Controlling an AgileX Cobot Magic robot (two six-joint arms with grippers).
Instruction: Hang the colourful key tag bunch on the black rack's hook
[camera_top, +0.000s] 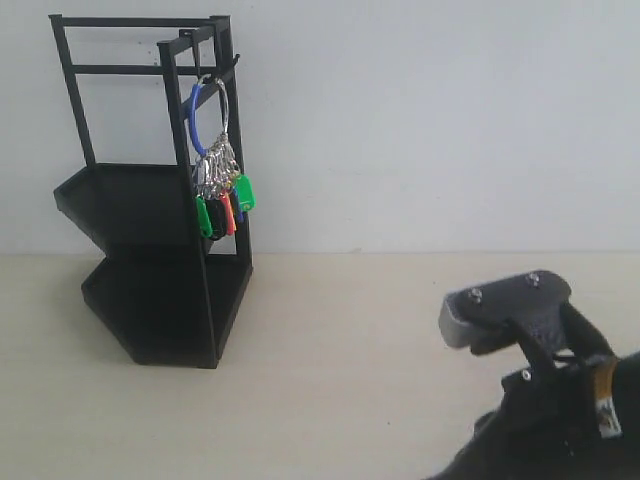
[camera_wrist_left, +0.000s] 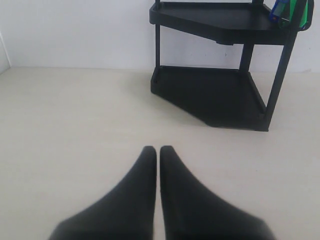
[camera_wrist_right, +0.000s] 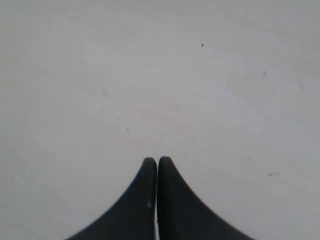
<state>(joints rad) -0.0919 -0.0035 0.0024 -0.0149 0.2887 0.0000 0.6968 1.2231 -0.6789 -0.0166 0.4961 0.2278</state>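
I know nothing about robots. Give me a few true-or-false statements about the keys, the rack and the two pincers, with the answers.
1. The colourful key tag bunch hangs from the hook at the top of the black rack. True.
2. The right pincer is clamped on the bunch. False: it is shut on nothing and points at bare table, far from the rack.
3. The left pincer is wide open. False: its two fingers are pressed together and hold nothing.
4. The rack stands upright on the table. True.
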